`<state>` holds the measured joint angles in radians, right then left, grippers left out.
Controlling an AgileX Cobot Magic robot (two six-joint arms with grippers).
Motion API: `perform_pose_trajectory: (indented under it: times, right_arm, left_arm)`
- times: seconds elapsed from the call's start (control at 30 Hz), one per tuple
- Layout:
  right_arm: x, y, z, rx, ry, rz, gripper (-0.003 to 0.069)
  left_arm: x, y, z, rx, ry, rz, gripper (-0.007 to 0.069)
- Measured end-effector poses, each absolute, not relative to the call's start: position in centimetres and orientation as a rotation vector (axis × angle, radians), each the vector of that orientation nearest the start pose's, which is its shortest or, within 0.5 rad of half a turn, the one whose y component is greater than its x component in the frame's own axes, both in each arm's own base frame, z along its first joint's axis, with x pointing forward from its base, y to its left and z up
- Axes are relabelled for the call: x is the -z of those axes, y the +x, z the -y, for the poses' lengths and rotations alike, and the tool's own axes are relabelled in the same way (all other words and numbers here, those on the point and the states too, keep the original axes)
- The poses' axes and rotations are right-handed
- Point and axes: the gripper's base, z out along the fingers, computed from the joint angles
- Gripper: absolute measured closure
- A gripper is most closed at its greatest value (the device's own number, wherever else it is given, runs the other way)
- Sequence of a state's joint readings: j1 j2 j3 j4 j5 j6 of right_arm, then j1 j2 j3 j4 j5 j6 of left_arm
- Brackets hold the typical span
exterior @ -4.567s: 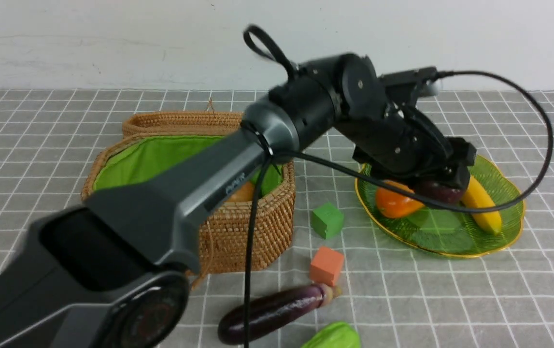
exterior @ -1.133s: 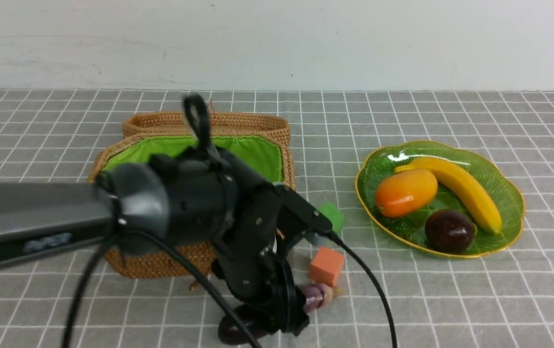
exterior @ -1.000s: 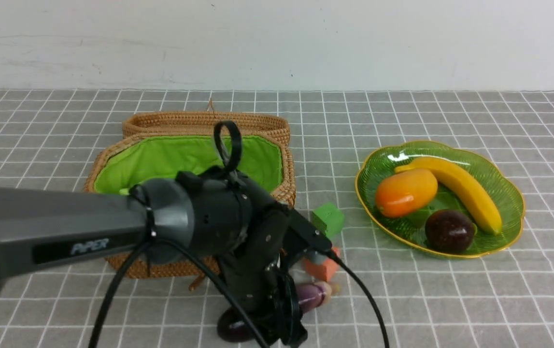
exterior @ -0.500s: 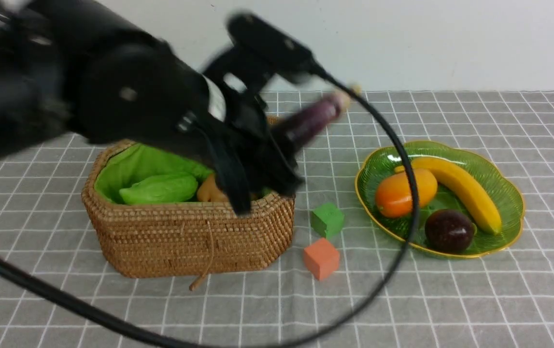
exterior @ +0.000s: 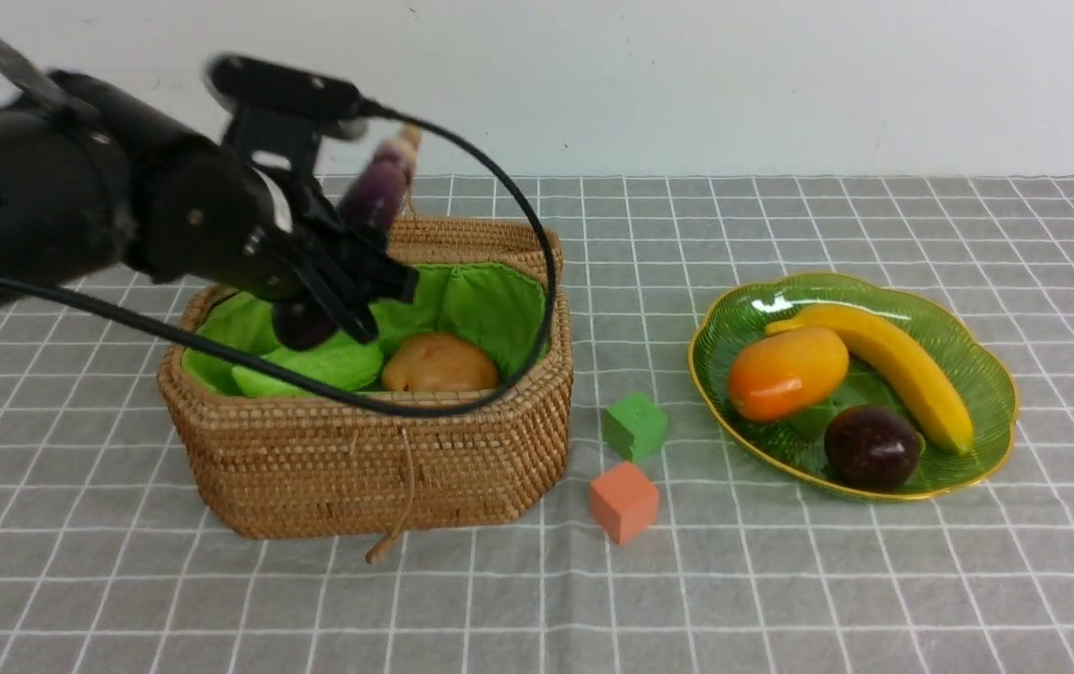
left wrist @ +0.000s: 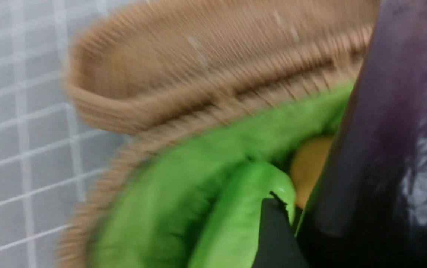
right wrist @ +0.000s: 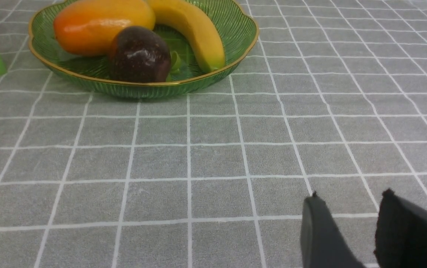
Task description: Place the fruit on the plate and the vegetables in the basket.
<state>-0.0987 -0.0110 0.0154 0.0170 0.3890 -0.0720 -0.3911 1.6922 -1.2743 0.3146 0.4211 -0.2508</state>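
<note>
The eggplant [exterior: 370, 201] is held tight by the fingers of the left gripper [exterior: 335, 281] and is tilted above the open basket [exterior: 368, 459]. Inside the basket, on the green cloth, the potato [exterior: 439, 365] and a light green vegetable [exterior: 316, 370] are seen side by side. The banana [exterior: 902, 365], mango [exterior: 785, 372] and mangosteen [exterior: 871, 446] are found on the plate [exterior: 986, 440] (well apart from the basket). The right gripper [right wrist: 347, 223] is empty above the surface [right wrist: 198, 156], its fingers a little apart.

plate [right wrist: 235, 37]: banana [right wrist: 191, 29], mango [right wrist: 101, 22], mangosteen [right wrist: 139, 54] | right gripper [right wrist: 351, 201]: empty, parted
</note>
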Motion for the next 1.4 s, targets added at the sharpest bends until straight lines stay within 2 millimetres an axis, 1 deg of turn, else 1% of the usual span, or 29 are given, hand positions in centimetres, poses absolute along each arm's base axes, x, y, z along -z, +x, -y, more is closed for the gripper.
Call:
perform_pose_trajectory:
  times: [0.07,0.13,0.17,0.2,0.23,0.27,0.3,0.33,0.37,0.4,0.43,0.47,0.5,0.53,0.57,0.6,0.67,0.7,0.73,0.83,0.87,0.9,0.93,1.0,1.1,1.17,1.2,1.3,1.4]
  right_arm:
    - [-17.4,5.2,0.5,0.100,0.035,-1.878,0.0420]
    - [-17.4,5.2,0.5,0.100,0.035,-1.878,0.0419]
    - [-17.4,5.2,0.5,0.100,0.035,-1.878,0.0420]
    - [-17.4,5.2,0.5,0.100,0.035,-1.878,0.0420]
    - [-17.4,5.2,0.5,0.100,0.035,-1.878,0.0420]
    - [-17.4,5.2,0.5,0.100,0.035,-1.878,0.0420]
    - [-17.4,5.2,0.5,0.100,0.035,-1.878,0.0420]
    - [-17.4,5.2,0.5,0.100,0.035,-1.878,0.0420]
    - [-17.4,5.2,0.5,0.100,0.035,-1.878,0.0420]
    - [-17.4,5.2,0.5,0.100,0.035,-1.878,0.0420]
    - [-17.4,5.2,0.5,0.100,0.035,-1.878,0.0420]
    - [-17.4,5.2,0.5,0.100,0.035,-1.878,0.0420]
    - [-17.4,5.2,0.5,0.100,0.035,-1.878,0.0420]
    - [-17.4,5.2,0.5,0.100,0.035,-1.878,0.0420]
    - [-17.4,5.2,0.5,0.100,0.035,-1.878,0.0420]
    - [-17.4,5.2,0.5,0.100,0.035,-1.878,0.0420]
    - [-17.4,5.2,0.5,0.100,0.035,-1.878,0.0420]
    - [-17.4,5.2,0.5,0.100,0.035,-1.878,0.0420]
    - [-17.4,5.2,0.5,0.100,0.035,-1.878,0.0420]
    - [-17.4,5.2,0.5,0.100,0.035,-1.878,0.0420]
    - [-17.4,5.2,0.5,0.100,0.035,-1.878,0.0420]
    - [-17.4,5.2,0.5,0.100,0.035,-1.878,0.0420]
    - [-17.4,5.2,0.5,0.100,0.035,-1.878,0.0420]
    - [-17.4,5.2,0.5,0.100,0.035,-1.878,0.0420]
    - [-17.4,5.2,0.5,0.100,0.035,-1.878,0.0420]
    - [-17.4,5.2,0.5,0.100,0.035,-1.878,0.0420]
    - [-17.4,5.2,0.5,0.100,0.035,-1.878,0.0420]
    - [-17.4,5.2,0.5,0.100,0.035,-1.878,0.0420]
    - [-17.4,5.2,0.5,0.100,0.035,-1.878,0.0420]
  left_arm:
    - [-27.4,35.7,14.6,0.012,0.495,-2.249,0.0116]
    - [-27.5,35.4,15.0,-0.003,0.528,-2.241,0.0056]
    - [-28.1,34.8,15.5,-0.029,0.573,-2.226,0.0001]
    - [-28.3,34.7,15.5,-0.033,0.577,-2.224,-0.0009]
    - [-29.2,34.0,15.6,-0.058,0.605,-2.206,-0.0031]
    - [-30.3,33.2,15.6,-0.076,0.622,-2.181,-0.0036]
    - [-30.7,33.0,15.6,-0.081,0.626,-2.172,-0.0036]
    - [-32.6,31.8,15.2,-0.104,0.634,-2.128,-0.0029]
    - [-33.7,31.1,15.0,-0.109,0.630,-2.103,-0.0020]
    - [-34.0,30.9,14.9,-0.115,0.631,-2.101,-0.0014]
    - [-36.5,29.0,13.7,-0.124,0.595,-2.069,0.0021]
    - [-37.5,28.0,13.0,-0.133,0.571,-2.069,0.0045]
    - [-37.9,27.4,12.5,-0.145,0.556,-2.084,0.0064]
    - [-38.8,26.2,11.7,-0.155,0.527,-2.099,0.0094]
    - [-40.3,23.6,9.9,-0.165,0.458,-2.154,0.0163]
    - [-41.1,21.5,8.5,-0.162,0.400,-2.212,0.0223]
    - [-41.9,18.6,6.9,-0.130,0.318,-2.291,0.0312]
    - [-42.1,17.8,6.6,-0.118,0.298,-2.304,0.0335]
    - [-42.8,15.3,5.3,-0.052,0.227,-2.320,0.0427]
    - [-43.6,10.8,3.3,0.107,0.127,-2.256,0.0568]
    - [-43.7,9.1,2.6,0.166,0.098,-2.225,0.0613]
    - [-43.5,7.1,1.6,0.229,0.064,-2.191,0.0638]
    - [-43.5,6.8,1.4,0.237,0.058,-2.178,0.0638]
    - [-42.2,2.6,-0.9,0.324,-0.002,-2.077,0.0638]
    - [-39.8,0.0,-2.3,0.391,-0.020,-1.950,0.0638]
    - [-38.0,-1.0,-2.7,0.442,-0.011,-1.867,0.0638]
    - [-36.9,-1.2,-2.6,0.462,-0.005,-1.862,0.0638]
    - [-33.9,-0.8,-1.9,0.507,0.011,-1.919,0.0638]
    - [-32.2,-0.3,-1.1,0.554,0.021,-1.988,0.0638]
